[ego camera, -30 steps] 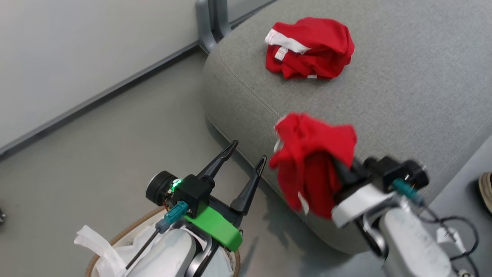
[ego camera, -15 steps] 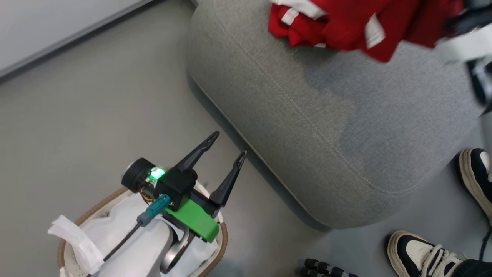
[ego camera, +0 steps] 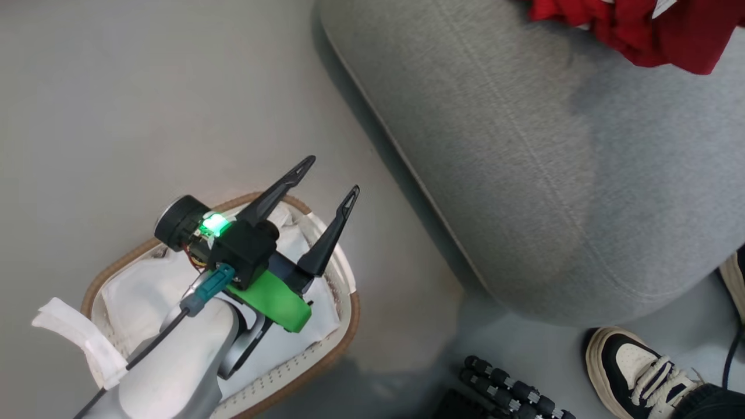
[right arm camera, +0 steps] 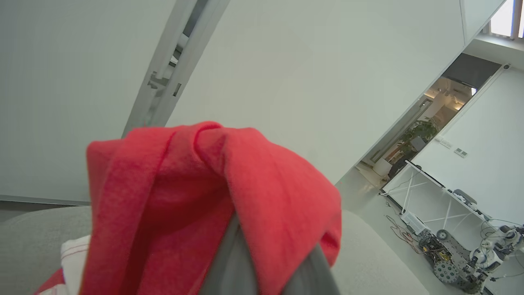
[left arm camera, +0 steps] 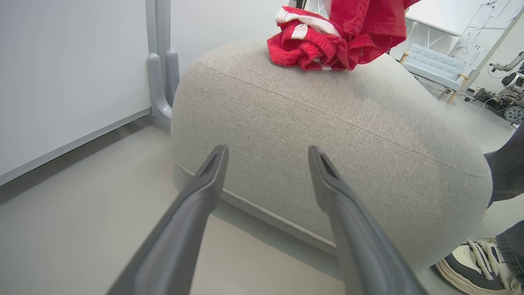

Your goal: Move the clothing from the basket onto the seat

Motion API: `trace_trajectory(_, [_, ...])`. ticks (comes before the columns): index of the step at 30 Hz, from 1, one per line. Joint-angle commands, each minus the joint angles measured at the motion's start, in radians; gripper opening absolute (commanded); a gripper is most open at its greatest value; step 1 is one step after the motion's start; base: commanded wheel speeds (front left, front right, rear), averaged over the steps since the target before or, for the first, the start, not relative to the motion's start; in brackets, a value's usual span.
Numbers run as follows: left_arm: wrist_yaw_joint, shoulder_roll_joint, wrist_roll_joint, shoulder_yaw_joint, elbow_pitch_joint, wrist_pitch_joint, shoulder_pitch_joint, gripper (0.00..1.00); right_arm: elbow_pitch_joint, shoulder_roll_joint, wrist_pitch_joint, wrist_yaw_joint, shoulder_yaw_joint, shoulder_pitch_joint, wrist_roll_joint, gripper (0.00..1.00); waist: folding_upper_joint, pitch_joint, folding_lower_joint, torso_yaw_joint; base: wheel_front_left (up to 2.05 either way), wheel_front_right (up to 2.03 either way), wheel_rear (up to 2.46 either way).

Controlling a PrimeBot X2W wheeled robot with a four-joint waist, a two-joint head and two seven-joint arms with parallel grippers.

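My right gripper (right arm camera: 270, 266) is clenched on a red garment (right arm camera: 213, 192) above the grey seat (ego camera: 553, 174), near the red pile (left arm camera: 303, 49) already lying there, while my left gripper (ego camera: 330, 176) hangs spread and empty over the white-lined basket (ego camera: 343, 326). The cloth drapes over both right fingers (right arm camera: 231, 264), so I judge it may cling when I let go and get dragged off onto the floor (ego camera: 116, 87), near a person's sneaker (ego camera: 634, 366) by the seat's corner
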Motion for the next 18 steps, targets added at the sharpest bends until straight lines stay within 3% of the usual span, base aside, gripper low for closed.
trace_trajectory(1, [-0.004, 0.007, -0.010, 0.003, -0.001, -0.004, -0.025, 1.00, 0.021, 0.011, -0.002, -0.001, -0.020, 0.012, -0.013, 0.00, -0.0001, 0.077, -0.0002, 0.072, 0.00, 0.00, 0.00])
trace_trajectory(7, [-0.003, 0.013, -0.015, 0.018, 0.004, -0.004, -0.040, 1.00, 0.122, 0.056, -0.002, -0.001, -0.094, 0.064, -0.047, 0.03, -0.0001, 0.117, -0.0002, 0.109, 0.00, 0.00, 0.00])
trace_trajectory(10, [-0.004, 0.016, -0.015, 0.029, 0.007, -0.004, -0.038, 1.00, 0.146, 0.073, -0.002, -0.001, -0.140, 0.088, -0.066, 0.32, -0.0001, 0.122, -0.0002, 0.118, 0.00, 0.00, 0.00])
trace_trajectory(11, [-0.004, 0.017, -0.017, 0.032, 0.008, -0.004, -0.034, 1.00, 0.150, 0.077, -0.002, -0.001, -0.160, 0.097, -0.071, 0.47, -0.0001, 0.120, -0.0002, 0.120, 0.00, 0.00, 0.00])
trace_trajectory(12, [-0.004, 0.017, -0.018, 0.034, 0.009, -0.004, -0.030, 1.00, 0.150, 0.079, -0.002, -0.001, -0.174, 0.105, -0.075, 0.80, -0.0001, 0.118, -0.0002, 0.120, 0.00, 0.00, 0.00])
trace_trajectory(13, [-0.003, 0.017, -0.018, 0.035, 0.011, -0.004, -0.026, 1.00, 0.149, 0.084, -0.002, -0.001, -0.187, 0.117, -0.076, 1.00, -0.0001, 0.112, -0.0002, 0.120, 0.00, 0.00, 0.00])
trace_trajectory(18, [-0.004, -0.003, -0.016, 0.049, 0.028, -0.004, 0.001, 1.00, 0.129, 0.101, -0.002, -0.001, -0.224, 0.185, -0.076, 1.00, -0.0001, 0.057, -0.0002, 0.117, 0.00, 0.00, 0.00])
